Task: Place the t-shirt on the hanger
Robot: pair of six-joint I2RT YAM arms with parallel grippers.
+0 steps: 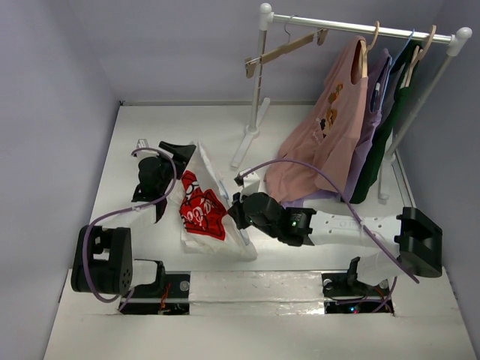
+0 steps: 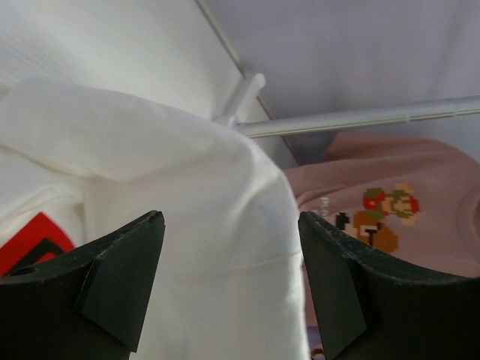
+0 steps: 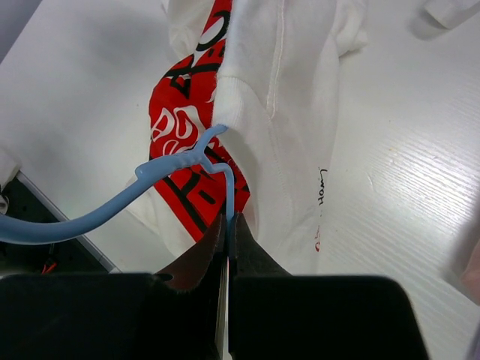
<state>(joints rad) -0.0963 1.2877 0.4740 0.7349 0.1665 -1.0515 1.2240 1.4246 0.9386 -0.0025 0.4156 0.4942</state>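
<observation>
The right gripper [image 3: 227, 222] has its two dark fingers pressed together on the thin wire of the light-blue hanger [image 3: 112, 211], close to the base of its hook. The t-shirt [image 3: 289, 112] is white with a red graphic bearing white lettering. It hangs over the white table [image 3: 405, 195], directly ahead of those fingers, and the hanger's wire runs into its folds. The left gripper [image 2: 231, 221] stands wide open at the shirt's far end with a white fold between its jaws. Whether they touch it cannot be told.
</observation>
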